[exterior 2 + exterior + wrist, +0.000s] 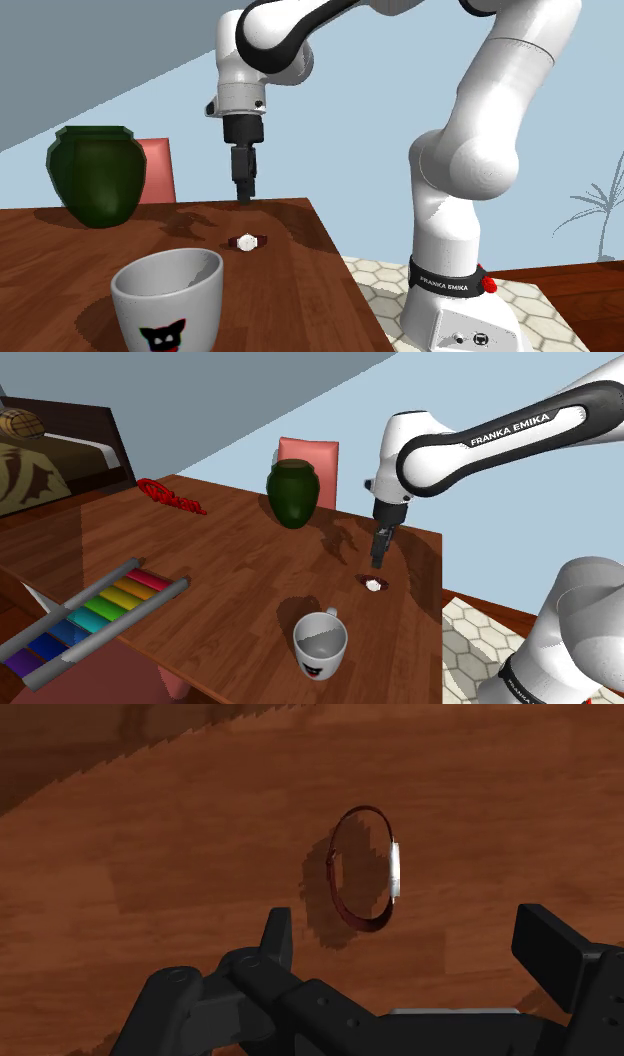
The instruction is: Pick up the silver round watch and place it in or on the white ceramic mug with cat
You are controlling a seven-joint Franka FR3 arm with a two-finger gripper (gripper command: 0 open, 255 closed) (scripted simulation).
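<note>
Finding the silver round watch [373, 584] lying on the wooden counter [230, 572], its dark red strap curling in a loop beside the pale case. Noting the claw [377, 560] hanging just above it, fingers standing wide apart and gripping nothing. Spotting the white mug [320, 644] with a black cat face sitting upright near the watch, toward the shoulder view's bottom. Seeing a dark green vase [292, 492] standing farther back and a rainbow xylophone [90, 617] lying well apart at the shoulder view's left.
</note>
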